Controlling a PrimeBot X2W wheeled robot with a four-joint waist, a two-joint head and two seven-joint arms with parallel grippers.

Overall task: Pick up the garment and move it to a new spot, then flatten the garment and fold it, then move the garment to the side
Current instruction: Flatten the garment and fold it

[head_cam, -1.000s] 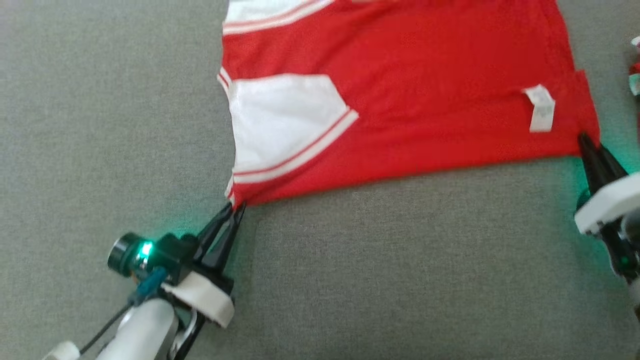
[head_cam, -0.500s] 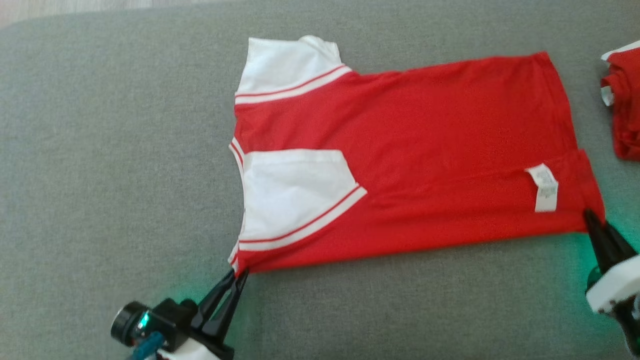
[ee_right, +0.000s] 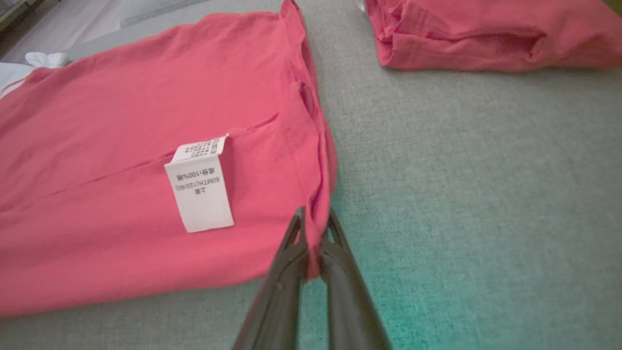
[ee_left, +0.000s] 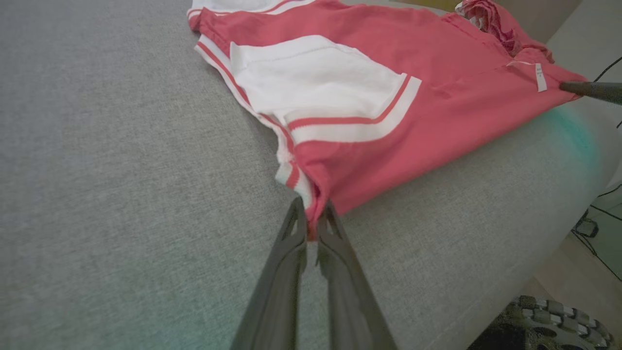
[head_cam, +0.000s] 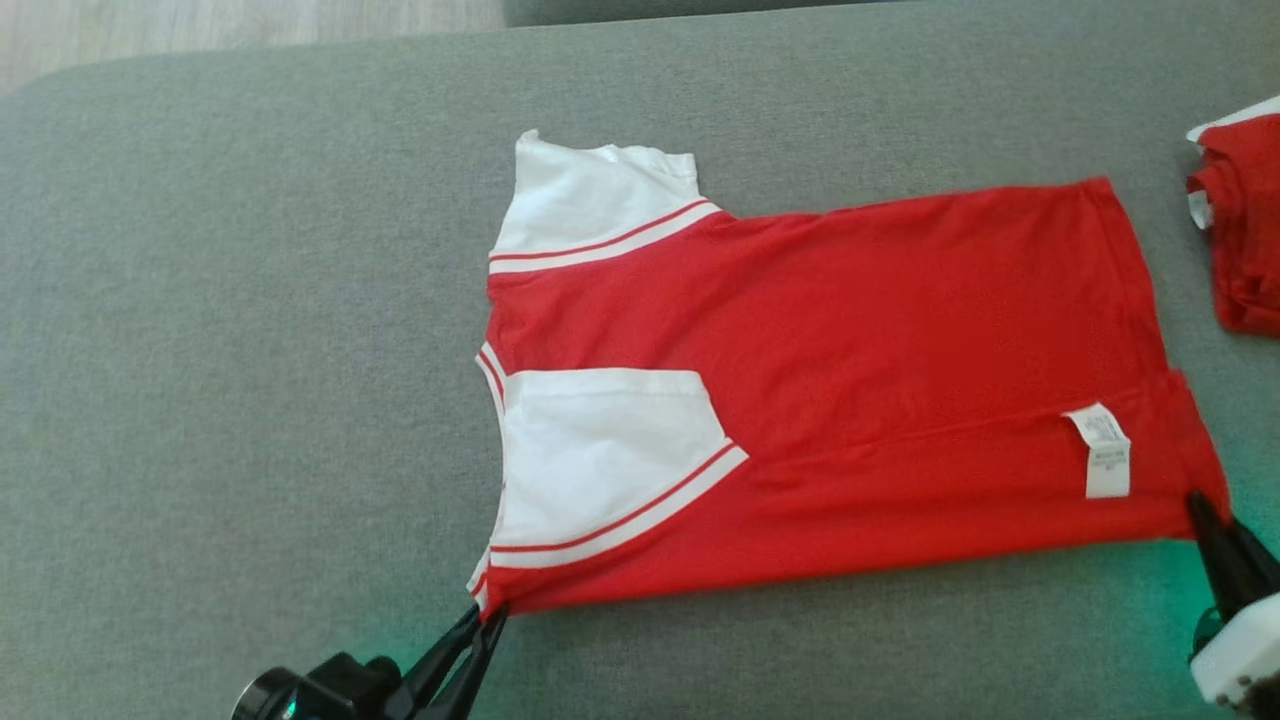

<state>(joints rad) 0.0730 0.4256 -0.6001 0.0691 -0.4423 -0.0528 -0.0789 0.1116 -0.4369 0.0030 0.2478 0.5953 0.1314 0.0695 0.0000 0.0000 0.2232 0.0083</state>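
Grey fabric covers the surface (head_cam: 250, 350), where the red-and-white garment (head_cam: 850, 380) lies spread flat. The left hand (ee_left: 313, 221) pinches its near shoulder corner, the right hand (ee_right: 316, 218) its near hem corner. Light and limp, it will likely sag between holds; corners suit best.

A home-like room — grey upholstered couch (head_cam: 220, 400), pale wood floor (head_cam: 200, 35).

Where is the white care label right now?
In the head view the care label lies on the red garment, at its right end near the lower edge, just left of the right gripper pinching that corner.
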